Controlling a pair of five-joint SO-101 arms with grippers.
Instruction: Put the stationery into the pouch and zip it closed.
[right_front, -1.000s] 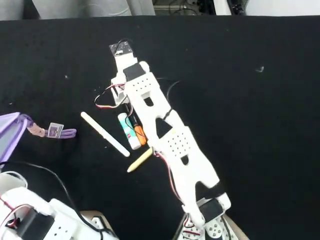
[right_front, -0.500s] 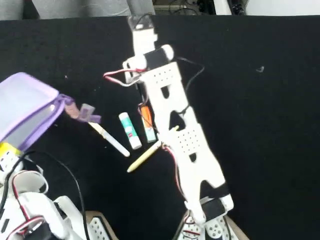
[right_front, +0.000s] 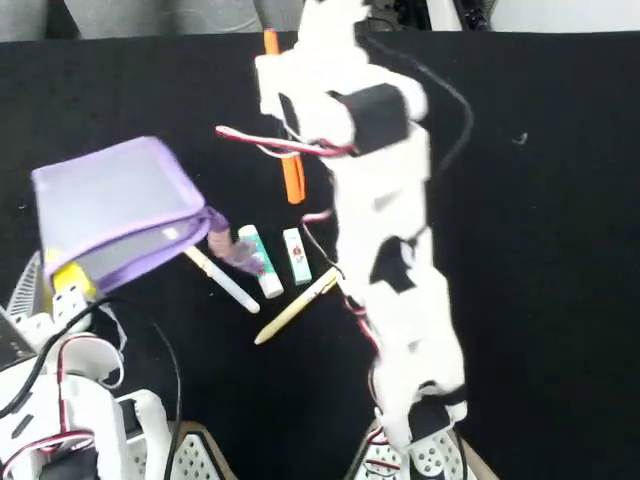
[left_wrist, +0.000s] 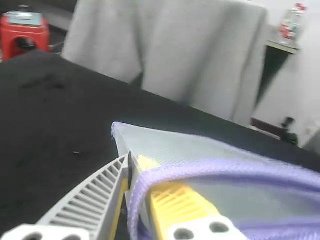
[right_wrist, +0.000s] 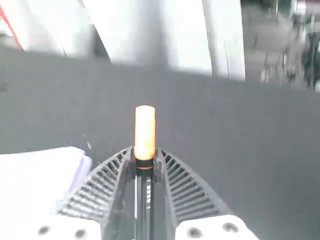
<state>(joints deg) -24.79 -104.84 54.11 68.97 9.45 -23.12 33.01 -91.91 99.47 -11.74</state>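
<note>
Left hand (left_wrist: 131, 167): closed on the pouch (right_front: 115, 205), the purple hem being pinched between the grey finger and the yellow finger (seen plainly in the left wrist view). The pouch is held up over the left part of the table (right_front: 540, 250), tilted, with its purple-trimmed edge turned toward the right and near side. A purple zip pull (right_front: 232, 248) is seen hanging from the right corner of that edge.

Right hand (right_wrist: 144, 157): closed on the orange pen (right_wrist: 145, 131), which is clamped between both fingers with its rounded orange end standing out past the fingertips. In the high view the pen is carried above the table at the far middle, to the right of the pouch and apart from it.

Four pieces of stationery are left lying on the table, just right of the pouch's lower corner:
- white pen (right_front: 222, 280), laid diagonally, its far end hidden under the pouch edge
- glue stick (right_front: 260, 262), just right of the white pen
- small white-and-green piece (right_front: 297, 256) (kind cannot be told), beside the glue stick
- yellow pen (right_front: 295, 308), nearest, lying slantwise, its right end hidden by the right arm
</note>
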